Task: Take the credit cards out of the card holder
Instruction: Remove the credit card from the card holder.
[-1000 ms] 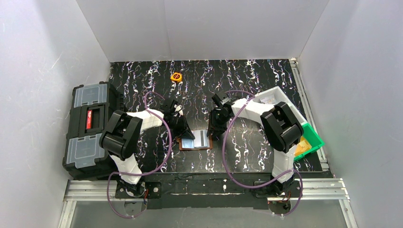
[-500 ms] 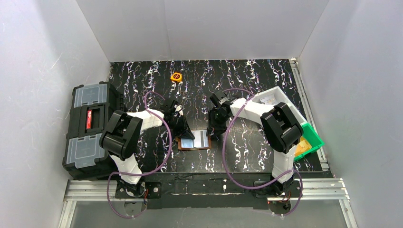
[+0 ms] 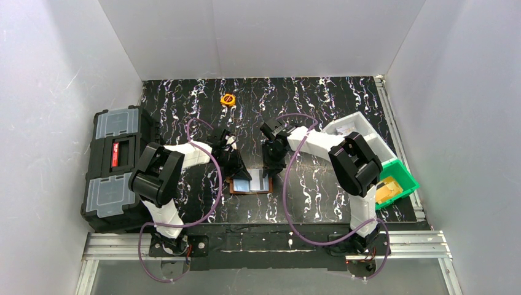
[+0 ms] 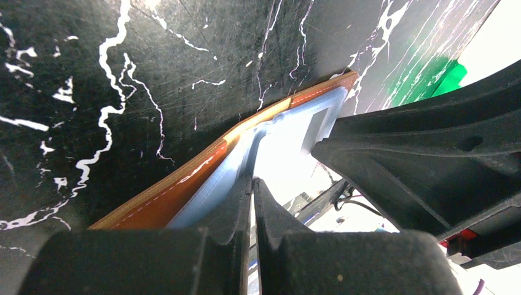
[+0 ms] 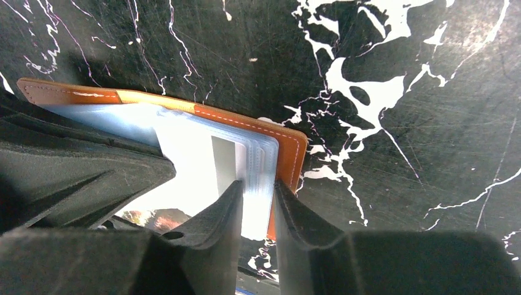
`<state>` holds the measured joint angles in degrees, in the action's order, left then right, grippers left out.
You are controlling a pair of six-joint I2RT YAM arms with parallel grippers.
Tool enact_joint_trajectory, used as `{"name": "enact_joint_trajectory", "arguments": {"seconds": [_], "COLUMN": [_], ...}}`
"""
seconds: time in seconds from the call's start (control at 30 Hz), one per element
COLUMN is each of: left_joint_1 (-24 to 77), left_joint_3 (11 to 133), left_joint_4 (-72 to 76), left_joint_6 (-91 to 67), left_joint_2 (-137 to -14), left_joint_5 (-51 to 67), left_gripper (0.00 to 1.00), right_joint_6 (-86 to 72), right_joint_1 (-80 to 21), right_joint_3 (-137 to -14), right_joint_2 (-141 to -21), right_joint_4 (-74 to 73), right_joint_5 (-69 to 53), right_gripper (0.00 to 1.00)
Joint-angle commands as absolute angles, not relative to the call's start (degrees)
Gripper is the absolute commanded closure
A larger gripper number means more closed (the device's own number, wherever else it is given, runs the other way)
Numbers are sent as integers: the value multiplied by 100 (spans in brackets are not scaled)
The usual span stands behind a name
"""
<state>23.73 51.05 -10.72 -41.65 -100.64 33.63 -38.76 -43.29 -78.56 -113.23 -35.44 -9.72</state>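
Left gripper, nearly closed, pins holder near its middle; right gripper pinches pockets at 3 o'clock. I risk pulling pockets, not cards, dragging holder.

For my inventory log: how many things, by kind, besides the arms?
Containers: 3 (black toolbox with grey lids, white plastic bin, green plastic bin)
Brown leather card holder: 1
Small round orange object: 1
Total: 5
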Motion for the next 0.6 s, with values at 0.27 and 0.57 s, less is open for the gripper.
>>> {"name": "enact_joint_trajectory", "arguments": {"seconds": [0.27, 0.57], "left_joint_1": [2338, 2311], "left_joint_3": [5119, 5167], "left_joint_4": [-1419, -1577], "left_joint_6": [-4059, -3981], "left_joint_2": [-9877, -9793], "left_joint_5": [3096, 2927], "left_gripper": [100, 100], "right_joint_6": [-3745, -3742], "right_joint_1": [-4342, -4342], "right_joint_3": [-7814, -7780], "right_joint_2": [-11590, -11636], "right_joint_4": [-3939, -3922], "right_joint_5": [-203, -210], "right_gripper": [79, 82]}}
